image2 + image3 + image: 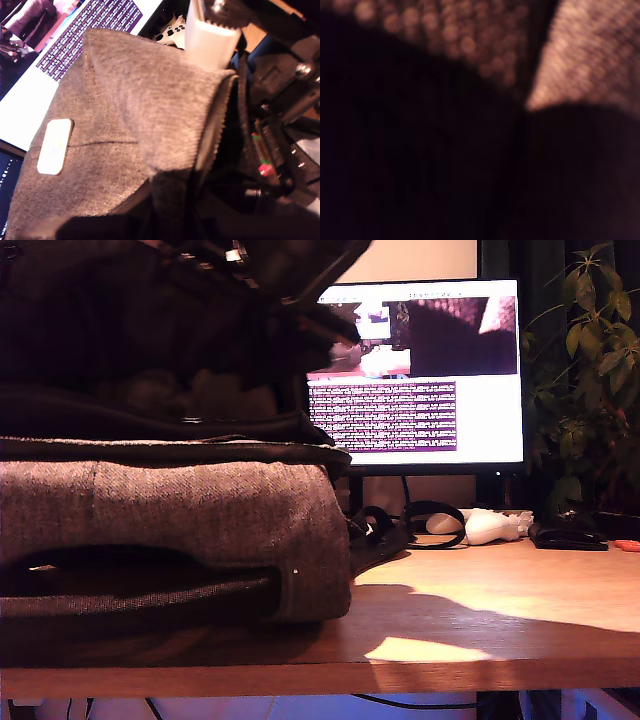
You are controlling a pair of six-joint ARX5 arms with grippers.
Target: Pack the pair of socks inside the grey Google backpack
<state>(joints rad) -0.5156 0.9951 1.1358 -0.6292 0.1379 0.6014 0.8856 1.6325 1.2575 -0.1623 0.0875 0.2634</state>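
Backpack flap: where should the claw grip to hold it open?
Probably the zipper-toothed rim on the lifted flap of the grey backpack, near its raised corner. Come from the open mouth, one finger inside the dark lining: the rim is thin, free and upstanding; the logo-patch panel is broad and flat.

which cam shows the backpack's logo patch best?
First wrist view: the white logo patch sits unobstructed on the backpack. Exterior view shows the backpack's grey side only, no patch. Second wrist view is a dark, blurred fabric close-up.
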